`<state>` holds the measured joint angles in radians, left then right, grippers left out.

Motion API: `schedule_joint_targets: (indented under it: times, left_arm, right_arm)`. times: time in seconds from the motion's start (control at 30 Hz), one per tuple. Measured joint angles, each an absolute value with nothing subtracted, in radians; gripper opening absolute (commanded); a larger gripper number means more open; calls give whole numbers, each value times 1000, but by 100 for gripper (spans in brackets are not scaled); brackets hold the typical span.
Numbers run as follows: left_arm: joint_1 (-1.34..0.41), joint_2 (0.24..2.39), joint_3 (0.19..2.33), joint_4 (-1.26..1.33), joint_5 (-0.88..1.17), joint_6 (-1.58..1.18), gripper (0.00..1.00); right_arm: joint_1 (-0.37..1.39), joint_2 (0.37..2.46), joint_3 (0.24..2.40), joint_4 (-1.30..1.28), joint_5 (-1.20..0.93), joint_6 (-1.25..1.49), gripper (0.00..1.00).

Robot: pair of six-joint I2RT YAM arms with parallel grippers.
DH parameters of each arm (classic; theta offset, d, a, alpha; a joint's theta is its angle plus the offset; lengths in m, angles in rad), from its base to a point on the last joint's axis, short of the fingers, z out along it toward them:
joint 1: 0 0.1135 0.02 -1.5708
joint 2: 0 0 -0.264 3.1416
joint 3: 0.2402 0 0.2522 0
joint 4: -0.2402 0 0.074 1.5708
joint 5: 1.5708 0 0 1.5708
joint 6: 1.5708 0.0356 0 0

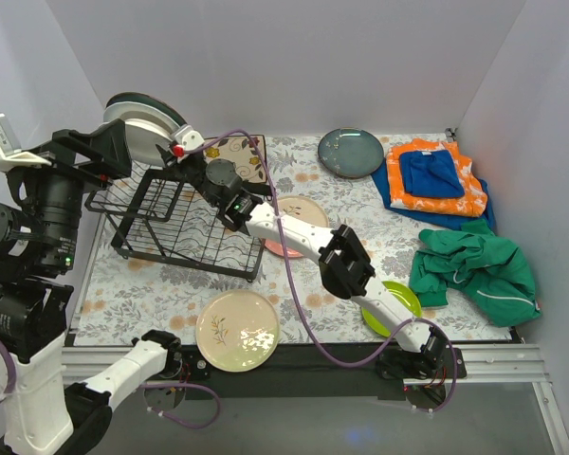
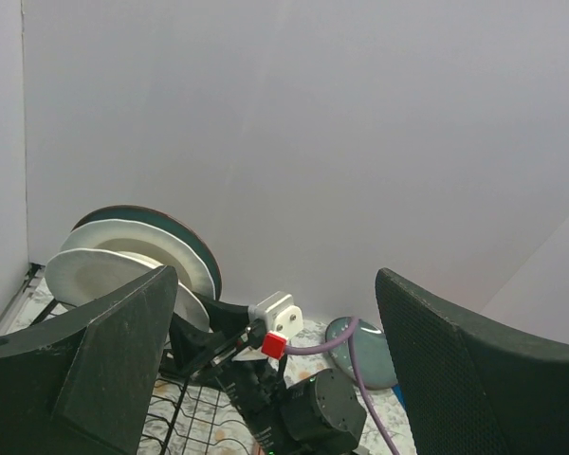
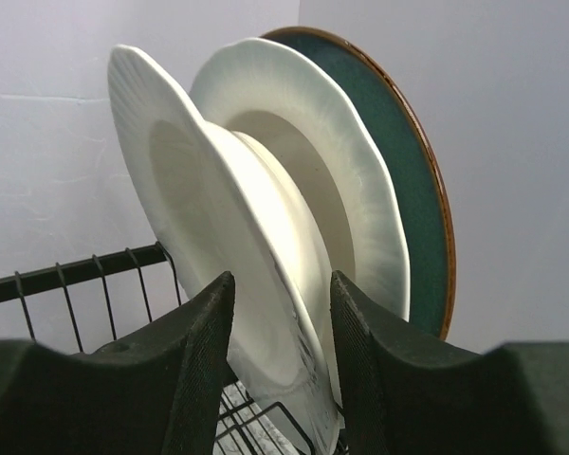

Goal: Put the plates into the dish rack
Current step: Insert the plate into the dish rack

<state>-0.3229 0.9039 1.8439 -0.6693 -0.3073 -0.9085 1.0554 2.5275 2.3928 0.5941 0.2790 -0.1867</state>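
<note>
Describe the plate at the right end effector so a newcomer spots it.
Find the black wire dish rack on the left of the table. Three plates stand on edge at its far end. It's the front plate, white and deep, straddled by the right end effector.

Left end effector [image 2: 275, 281] wide, right [image 3: 283, 279] ajar

No writing, label, brand or number can be read on the plates [image 1: 150, 121], dish rack [image 1: 185, 227] or elsewhere.

The bench [image 1: 360, 223] carries a rack [image 1: 185, 227] at nine o'clock, a blue plate [image 1: 351, 153] at twelve, towels [image 1: 434, 178] at two, a green jacket [image 1: 474, 265] at three, a lime plate [image 1: 405, 298] at five and a cream plate [image 1: 237, 330] at seven.
</note>
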Motion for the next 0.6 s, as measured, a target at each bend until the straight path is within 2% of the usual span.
schedule_joint_targets:
  times: [0.33,0.6]
  left_arm:
    - [-323,880,1810,-651,-307,-921,84]
    - [-324,857,1793,-639,-305,-948,84]
  right_arm:
    - [1068,2454,2338,628,253,-195,54]
    - [1067,2396,2338,659,268,-221,51]
